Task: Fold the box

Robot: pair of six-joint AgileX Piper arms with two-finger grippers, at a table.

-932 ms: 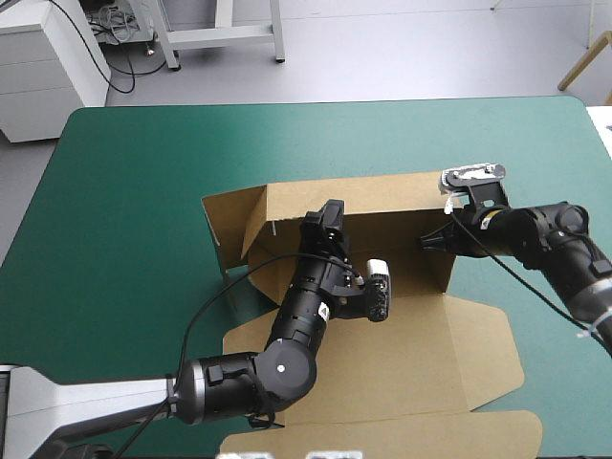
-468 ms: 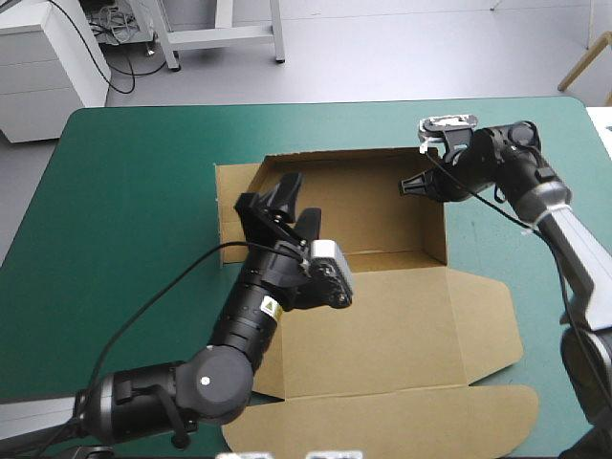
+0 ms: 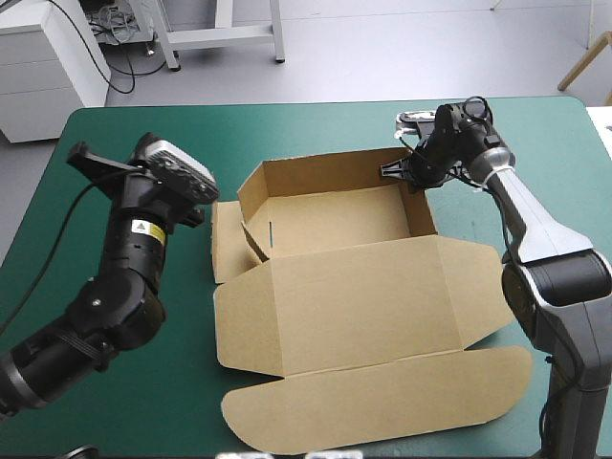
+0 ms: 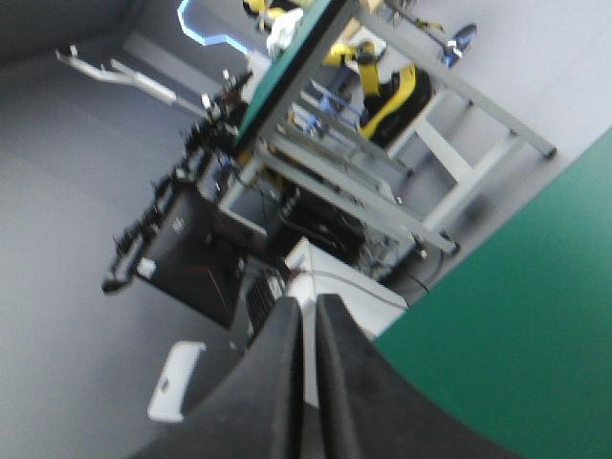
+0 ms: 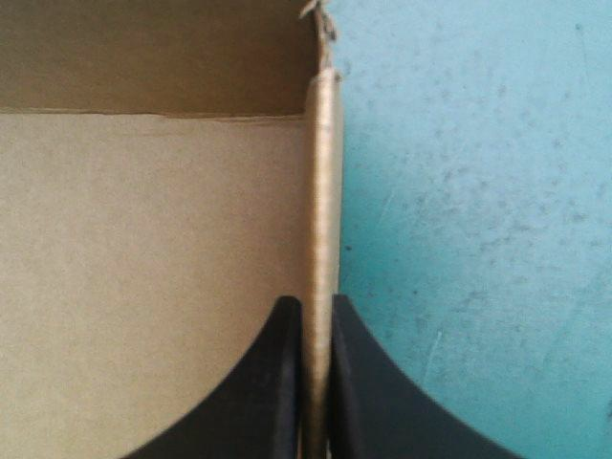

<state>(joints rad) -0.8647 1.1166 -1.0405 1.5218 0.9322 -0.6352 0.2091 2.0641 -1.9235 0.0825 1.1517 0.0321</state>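
Walls are going up. The box [image 3: 335, 218] sits mid-table on the teal-green cover [image 3: 115, 124], and its tray is already taking shape. The right gripper [image 3: 397, 170] is clamped on the tray's 3 o'clock wall [image 5: 323, 172]. The board is pinched between its black fingers right at the far corner.

The left gripper [image 4: 308, 301] is lifted clear out at 9 o'clock and aimed off into the room. Its fingers are pressed together on nothing.

The 9 o'clock side looks unfinished. Its side flap [image 3: 225, 244] lies splayed outward on the cover. I'd say the next move calls for the left arm to come down, raise that flap and tuck it while the right hand steadies its corner.

The tray opens upward. The lid [image 3: 363, 311] lies flat and points toward 6 o'clock. The whole sheet's long axis runs 12 to 6, skewed slightly toward 5.
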